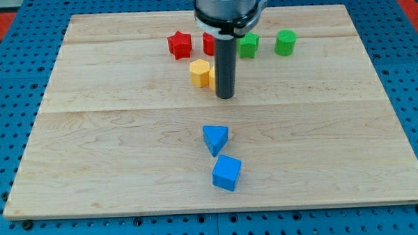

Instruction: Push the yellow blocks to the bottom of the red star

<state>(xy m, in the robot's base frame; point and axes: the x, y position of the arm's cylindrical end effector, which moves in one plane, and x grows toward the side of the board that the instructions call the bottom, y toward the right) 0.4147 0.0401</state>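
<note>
My tip (225,96) is the lower end of a straight dark rod, resting on the wooden board (113,156); there are no jaws here to be apart or together, only this one rod end. Just to the view's left of the tip, and a little toward the view's top, sits a yellow hexagonal block (200,72), close beside the rod. A second yellow block (212,75) shows only as a sliver between that hexagon and the rod, so its shape cannot be made out, and whether the rod touches it cannot be told. The hexagon is compact, with no clear long axis, and lies flat face up.

Farther toward the view's top and left of the tip is the red star (180,44); the yellow hexagon lies below it and slightly to the view's right, near but apart. A second red block (208,43) is partly hidden behind the rod, its shape unclear. To the view's right of the rod stand a green star-like block (248,45) and a green cylinder (285,42).

Toward the view's bottom from the tip, well apart, lie a blue triangular block (215,139) pointing downward and a blue cube (226,173) just beneath it.

No readable writing or labels appear.
</note>
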